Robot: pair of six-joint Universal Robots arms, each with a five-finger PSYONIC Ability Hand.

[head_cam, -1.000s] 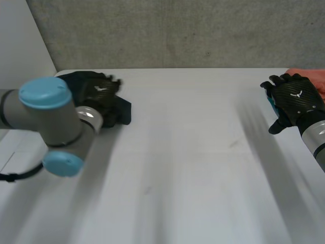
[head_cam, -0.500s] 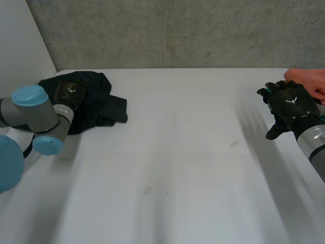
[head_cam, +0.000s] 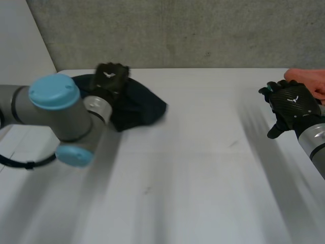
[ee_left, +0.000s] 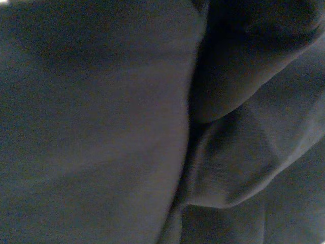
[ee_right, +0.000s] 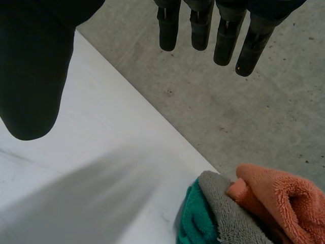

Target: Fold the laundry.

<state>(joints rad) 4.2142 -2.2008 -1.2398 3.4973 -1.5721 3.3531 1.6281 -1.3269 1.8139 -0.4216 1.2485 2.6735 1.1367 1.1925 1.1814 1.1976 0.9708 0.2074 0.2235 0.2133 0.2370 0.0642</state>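
Note:
A dark navy cloth lies bunched at the table's back left. My left hand sits on its back edge, fingers curled into the fabric. The left wrist view has the cloth's dark folds pressed close under the palm. My right hand hovers at the far right edge of the white table, open, its straight fingers and thumb holding nothing. Just beyond its fingertips lies a pile of towels: orange, grey and teal.
The orange towel lies at the table's back right corner. A grey concrete wall runs behind the table. My left arm's big grey joint with a light-blue cap stands over the table's left side.
My left hand has closed on the dark cloth and swung right, dragging the cloth toward the table's middle. The right hand has stayed by the towels.

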